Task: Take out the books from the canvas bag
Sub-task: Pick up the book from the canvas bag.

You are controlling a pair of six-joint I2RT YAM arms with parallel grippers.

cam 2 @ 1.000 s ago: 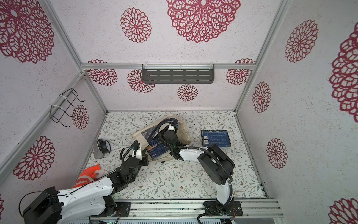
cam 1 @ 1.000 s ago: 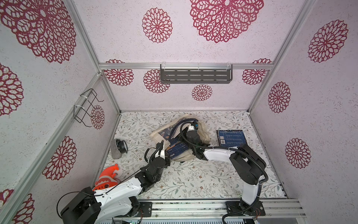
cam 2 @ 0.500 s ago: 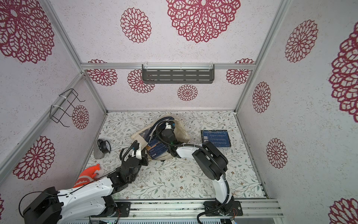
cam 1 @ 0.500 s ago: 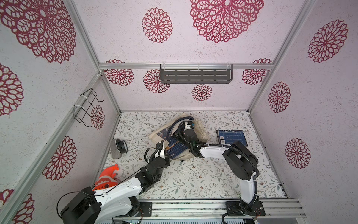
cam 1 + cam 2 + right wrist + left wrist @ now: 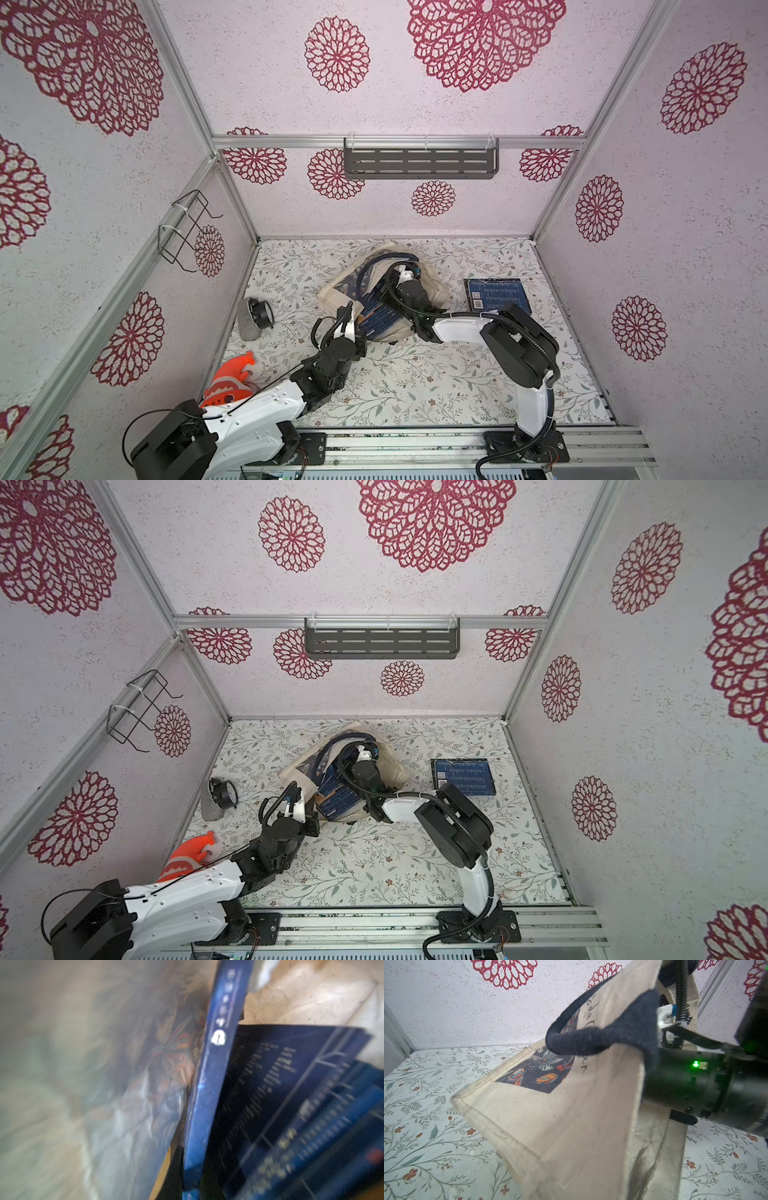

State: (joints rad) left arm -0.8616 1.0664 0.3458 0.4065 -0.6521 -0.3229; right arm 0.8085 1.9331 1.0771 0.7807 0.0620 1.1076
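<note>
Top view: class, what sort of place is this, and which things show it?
Probably a robot test booth: a left arm and right arm bolted to a rail, inside wallpapered panels on an aluminium frame.

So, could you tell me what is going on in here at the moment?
The left gripper is shut on the bag at its rim, holding the mouth open. The right gripper is down inside the bag, around a blue book standing on edge; whether it has gripped it is unclear. More books lie in the bag's mouth, and one book is out on the table.
</note>
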